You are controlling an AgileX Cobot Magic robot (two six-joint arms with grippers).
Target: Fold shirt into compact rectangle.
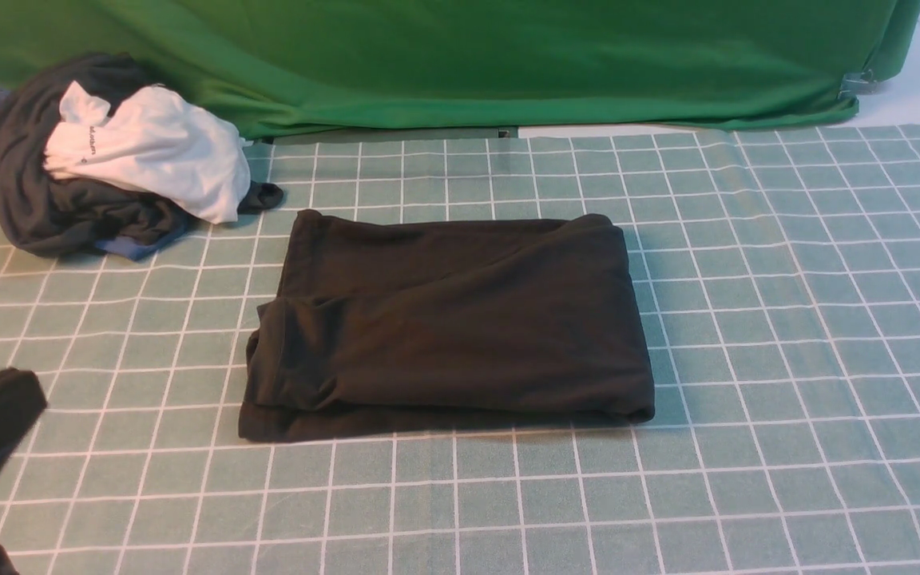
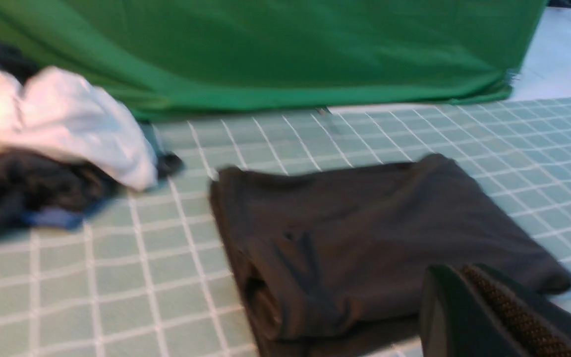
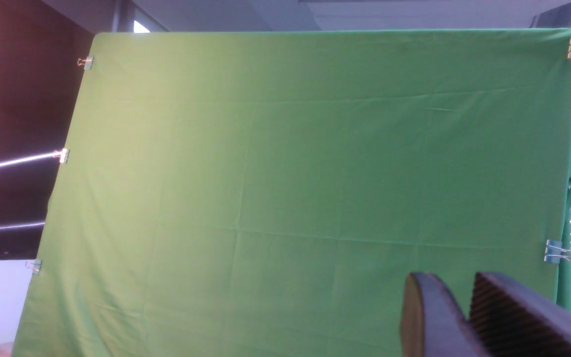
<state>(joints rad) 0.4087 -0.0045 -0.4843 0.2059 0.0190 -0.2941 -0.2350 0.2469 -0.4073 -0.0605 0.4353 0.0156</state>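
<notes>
On the checked tabletop (image 1: 787,319) the shirt (image 1: 448,319) lies folded into a rectangle, so my left pincer (image 2: 456,297) sits clenched empty beside it; my right pincer (image 3: 466,302), slightly parted, grasps nothing, raised toward the green cloth (image 3: 315,173).

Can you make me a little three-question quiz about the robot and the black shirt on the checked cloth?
1. True or false: the shirt lies folded into a rectangle on the checked tablecloth.
2. The heap of clothes sits at the far: A) left B) right C) middle?
3. Fill in: the right tool holds ____ and points at the green cloth.

Key: 1 true. 2 A. 3 nothing.
</notes>
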